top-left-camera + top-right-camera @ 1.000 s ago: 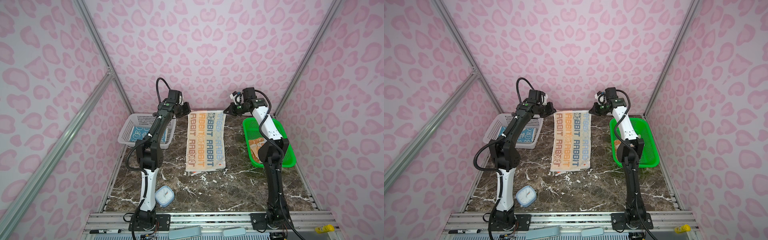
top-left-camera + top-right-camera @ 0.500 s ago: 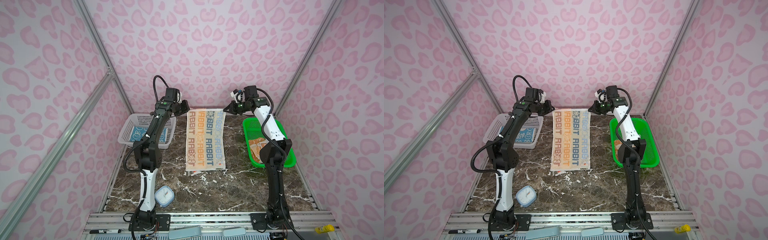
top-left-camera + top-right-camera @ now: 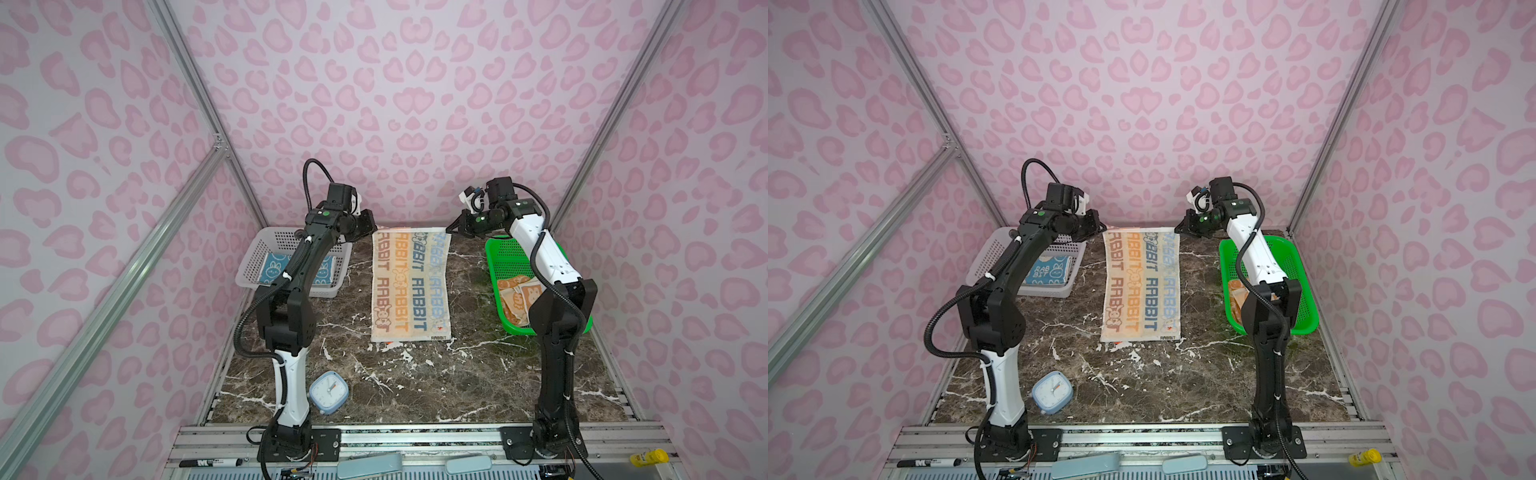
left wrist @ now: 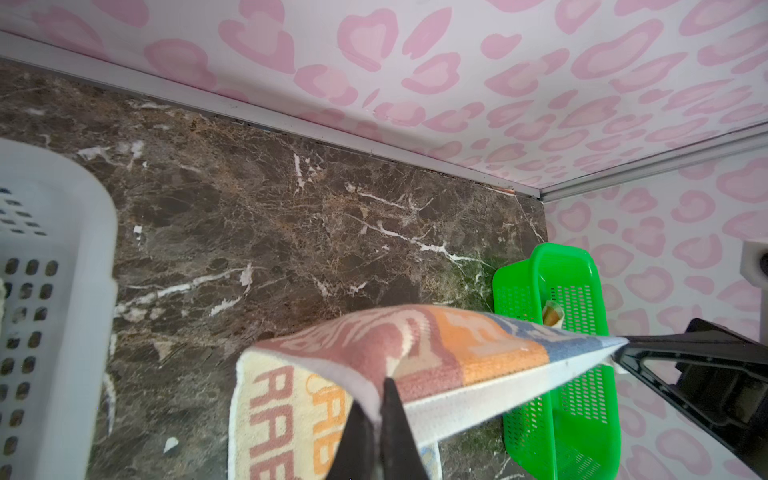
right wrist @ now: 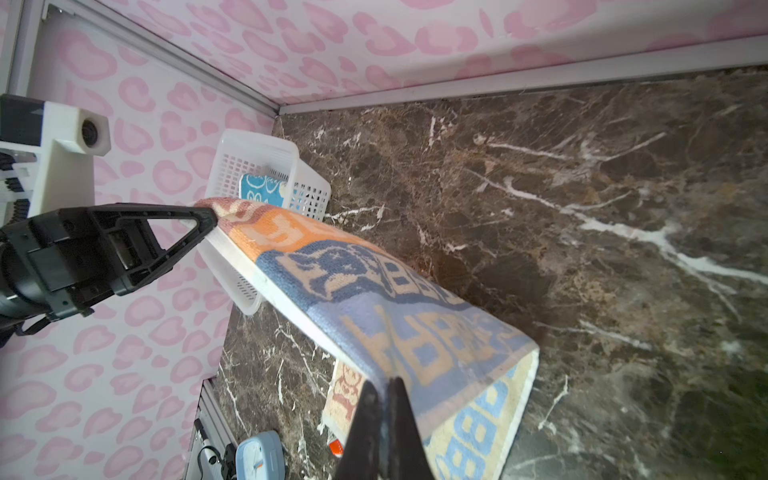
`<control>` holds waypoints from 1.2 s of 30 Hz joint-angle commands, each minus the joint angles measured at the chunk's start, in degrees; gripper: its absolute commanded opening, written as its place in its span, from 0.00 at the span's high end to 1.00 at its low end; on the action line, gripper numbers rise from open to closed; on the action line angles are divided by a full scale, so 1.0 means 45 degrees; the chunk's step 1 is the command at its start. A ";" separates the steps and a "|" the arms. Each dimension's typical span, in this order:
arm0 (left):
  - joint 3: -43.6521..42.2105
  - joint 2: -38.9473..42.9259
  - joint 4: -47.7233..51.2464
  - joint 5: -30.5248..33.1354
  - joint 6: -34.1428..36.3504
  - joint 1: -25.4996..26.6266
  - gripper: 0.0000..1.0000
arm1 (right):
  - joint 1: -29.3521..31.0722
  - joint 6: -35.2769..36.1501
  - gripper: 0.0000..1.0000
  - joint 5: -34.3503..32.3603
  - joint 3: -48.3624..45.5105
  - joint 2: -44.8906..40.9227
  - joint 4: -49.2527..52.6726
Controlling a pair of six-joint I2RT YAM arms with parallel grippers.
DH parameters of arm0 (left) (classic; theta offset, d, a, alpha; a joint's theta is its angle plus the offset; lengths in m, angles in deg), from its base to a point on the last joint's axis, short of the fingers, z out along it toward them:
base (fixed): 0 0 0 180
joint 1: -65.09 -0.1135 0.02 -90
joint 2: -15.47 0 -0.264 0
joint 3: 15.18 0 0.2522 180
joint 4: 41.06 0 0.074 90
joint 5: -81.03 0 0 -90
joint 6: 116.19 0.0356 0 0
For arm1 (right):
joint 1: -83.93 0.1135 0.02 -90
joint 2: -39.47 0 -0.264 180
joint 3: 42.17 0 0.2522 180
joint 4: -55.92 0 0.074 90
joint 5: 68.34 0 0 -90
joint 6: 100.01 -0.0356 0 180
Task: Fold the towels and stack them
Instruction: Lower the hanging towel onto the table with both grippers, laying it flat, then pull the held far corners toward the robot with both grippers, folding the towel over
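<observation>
The block-coloured towel (image 3: 410,286) lay lengthwise down the centre of the frame in both top views. Only its near part was on the marble table (image 3: 415,386); its far part, toward the back wall, was held up in the air. The left gripper (image 3: 373,227) was clamped on the far corner at the cloth's left and the right gripper (image 3: 450,229) on the far corner at its right. Each wrist view showed thin black jaws pinched shut on the hem, with the edge stretched taut between them. The blue towel (image 3: 272,266) sat, apparently folded, in the white basket (image 3: 251,266) at centre left of the frame. The orange towel (image 3: 519,297) lay in the green basket (image 3: 505,253) at centre right, partly hidden by the right arm.

The step in hand looked like the first fold of this towel, with the far edge raised and ready to be carried toward the near hem at lower centre of the frame. The next move would call for both arms to travel together at matched height and pace, with the edge held tight. They should release only once the corners sat square, since uneven travel would probably skew the fold.
</observation>
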 commanded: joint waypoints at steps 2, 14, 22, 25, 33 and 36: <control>-0.1665 0.1264 -0.0622 0.2282 -0.0043 0.0005 0.98 | 0.0004 0.0261 1.00 -0.2503 -0.2073 -0.1115 -0.0475; -0.9697 0.5402 -0.3403 0.2601 -0.1129 0.0879 0.98 | 0.0282 0.0416 1.00 -0.2978 -0.8932 -0.4155 -0.2192; -1.2989 0.6971 -0.3942 0.2904 -0.1428 0.1310 0.98 | 0.0903 0.0040 1.00 -0.3256 -1.2678 -0.5099 -0.3742; -1.3883 0.7312 -0.4035 0.3071 -0.1497 0.1447 0.98 | 0.1165 -0.0141 1.00 -0.3192 -1.3559 -0.5147 -0.4300; -1.5045 0.7412 -0.4173 0.3287 -0.1671 0.2214 0.98 | 0.1742 -0.0264 1.00 -0.3630 -1.4789 -0.5144 -0.4862; -1.5418 0.7177 -0.4407 0.3356 -0.1783 0.2537 0.98 | 0.1733 -0.0328 1.00 -0.3630 -1.5222 -0.5145 -0.5171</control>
